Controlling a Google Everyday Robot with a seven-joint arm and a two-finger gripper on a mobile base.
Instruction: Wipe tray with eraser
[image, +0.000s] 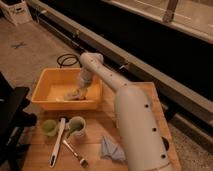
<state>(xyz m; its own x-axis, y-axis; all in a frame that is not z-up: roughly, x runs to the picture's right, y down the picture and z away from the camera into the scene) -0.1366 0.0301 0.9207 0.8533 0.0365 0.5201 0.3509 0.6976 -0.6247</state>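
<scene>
Status, wipe step: in progress.

The arm (107, 75) reaches from the near right over the wooden table (150, 100) and bends down into the yellow tray (55, 104), which sits at the table's far left.

The gripper (76, 92) is low inside the tray, at or just above the floor, right of centre and nearer the near wall. A pale block at its tip reads as the eraser (69, 96), lying flat on the tray floor. Whether the gripper is clamped on it cannot be told from this view (the tip and the block merge into one pale patch).

Judgement: eraser is in the tray and in working position, so the reach and placement look done. The left and far parts of the floor show nothing telling wiped from unwiped, so coverage is unknown. Strokes across the rest and a lift-out likely remain.

Untouched on the table, near the tray: green cup (49, 126), second cup (76, 126), long white brush (57, 142), grey-blue cloth (111, 149).
</scene>
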